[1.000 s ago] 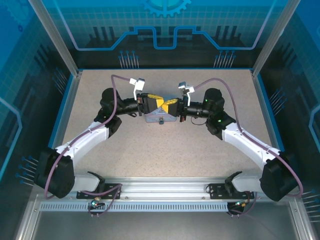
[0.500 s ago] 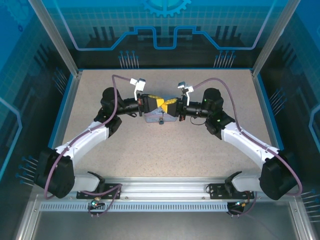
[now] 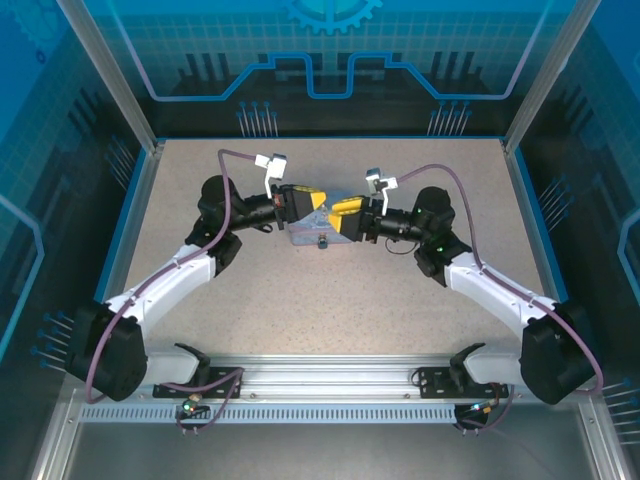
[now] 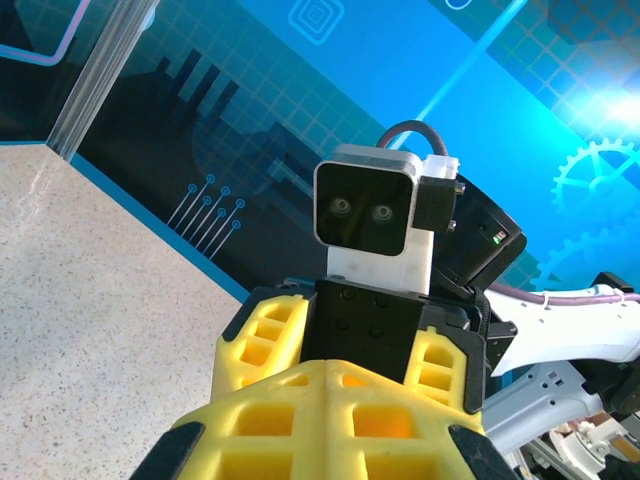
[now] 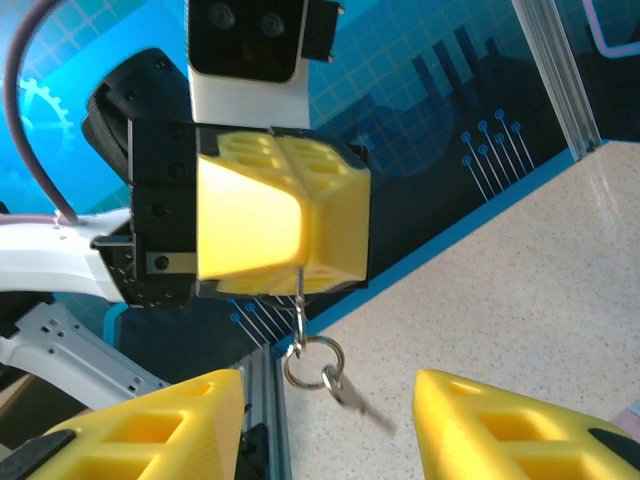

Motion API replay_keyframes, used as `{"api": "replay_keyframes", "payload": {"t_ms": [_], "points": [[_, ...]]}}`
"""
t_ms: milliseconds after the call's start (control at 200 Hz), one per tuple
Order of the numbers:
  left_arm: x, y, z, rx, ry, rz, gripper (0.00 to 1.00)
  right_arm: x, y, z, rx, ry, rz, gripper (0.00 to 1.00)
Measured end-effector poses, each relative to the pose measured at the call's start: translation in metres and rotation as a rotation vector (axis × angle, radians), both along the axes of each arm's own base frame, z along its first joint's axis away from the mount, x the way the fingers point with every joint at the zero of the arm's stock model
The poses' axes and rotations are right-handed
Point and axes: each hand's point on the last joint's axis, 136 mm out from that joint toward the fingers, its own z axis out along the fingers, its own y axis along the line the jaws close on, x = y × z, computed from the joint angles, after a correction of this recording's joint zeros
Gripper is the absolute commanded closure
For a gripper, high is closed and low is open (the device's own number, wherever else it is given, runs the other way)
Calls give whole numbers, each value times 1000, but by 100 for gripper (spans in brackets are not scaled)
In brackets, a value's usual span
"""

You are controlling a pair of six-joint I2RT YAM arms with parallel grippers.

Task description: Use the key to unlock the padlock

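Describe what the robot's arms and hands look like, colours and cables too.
The left arm and right arm have white links, black joints and looping purple cables. The left hand and right hand have yellow waffle-ribbed fingers on black bodies.

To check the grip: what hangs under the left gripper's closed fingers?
A thin metal link, a small ring and the blurred key. The link's upper end is hidden between the fingers of the left gripper.

The left gripper (image 5: 298, 262) and the right gripper (image 3: 347, 214) are both showing bright yellow ribbed fingers on black mounts, while the key (image 5: 355, 395) is showing dark grey. The tin (image 3: 302, 238) is showing pale blue. The table (image 3: 300, 300) is showing a beige speckle, and the backdrop (image 3: 330, 60) is glowing blue with circuit lines and gear outlines.
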Motion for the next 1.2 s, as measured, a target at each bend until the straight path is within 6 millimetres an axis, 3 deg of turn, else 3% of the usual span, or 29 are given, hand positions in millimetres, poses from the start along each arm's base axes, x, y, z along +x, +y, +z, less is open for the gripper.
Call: {"api": "replay_keyframes", "payload": {"t_ms": [325, 855, 1100, 1146, 1201], "points": [[-2, -2, 2, -4, -8, -4, 100, 3, 8, 2, 20, -10, 19, 50], [0, -1, 1, -3, -2, 7, 100, 5, 15, 5, 34, -6, 31, 88], [3, -1, 0, -2, 5, 22, 100, 5, 14, 5, 30, 0, 21, 96], [3, -1, 0, -1, 5, 22, 97, 5, 13, 5, 28, 4, 17, 96], [3, -1, -1, 0, 3, 22, 85, 6, 13, 5, 27, 6, 13, 97]]}}
